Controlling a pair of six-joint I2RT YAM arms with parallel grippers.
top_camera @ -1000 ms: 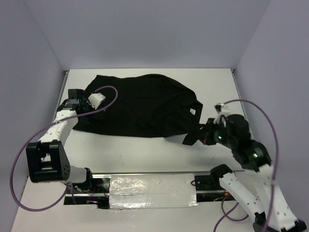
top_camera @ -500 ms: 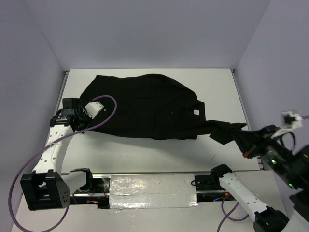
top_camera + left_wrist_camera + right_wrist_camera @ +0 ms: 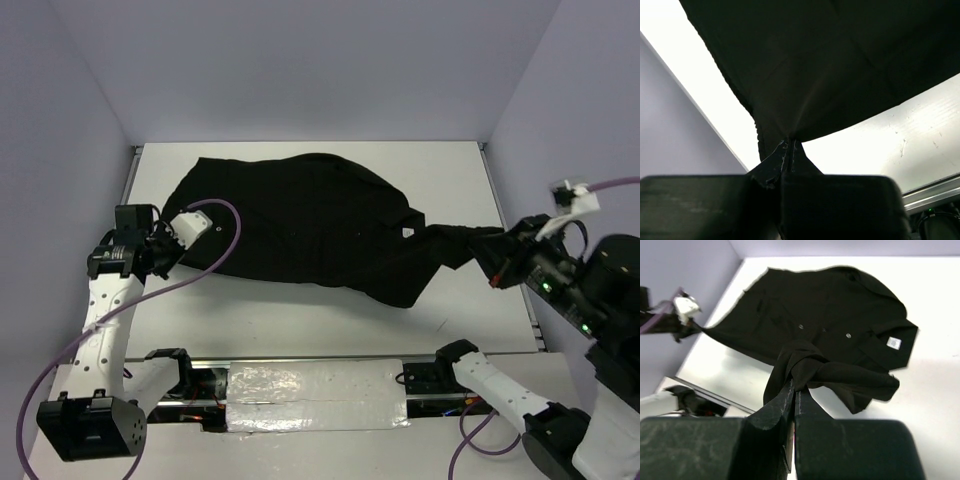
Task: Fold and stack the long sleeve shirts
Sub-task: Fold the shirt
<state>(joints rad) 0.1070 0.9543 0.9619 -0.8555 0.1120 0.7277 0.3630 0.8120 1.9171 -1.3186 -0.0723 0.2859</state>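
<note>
Your black shirt [image 3: 310, 225] lies spread over the far half of the white worktop [image 3: 300, 320]. Its small white tag [image 3: 407, 231] sits near the right side of the body.

Left end effector [image 3: 168, 250] is at the shirt's left edge. In the left wrist view its fingers [image 3: 771, 165] are pinched together on a bit of the hem, and the fabric fans out from that pinch.

Right end effector [image 3: 498, 266] is by the worktop's right edge, clamped on a bunched sleeve [image 3: 455, 243]. The sleeve runs stretched from the shirt body out to it, w/ a shadow on the worktop beneath. In the right wrist view the sleeve is gathered and twisted right at the closed fingers [image 3: 782, 402], and the rest of the shirt lies beyond, its left corner held up off the worktop. Two pale buttons [image 3: 800, 326] show on the front.
</note>
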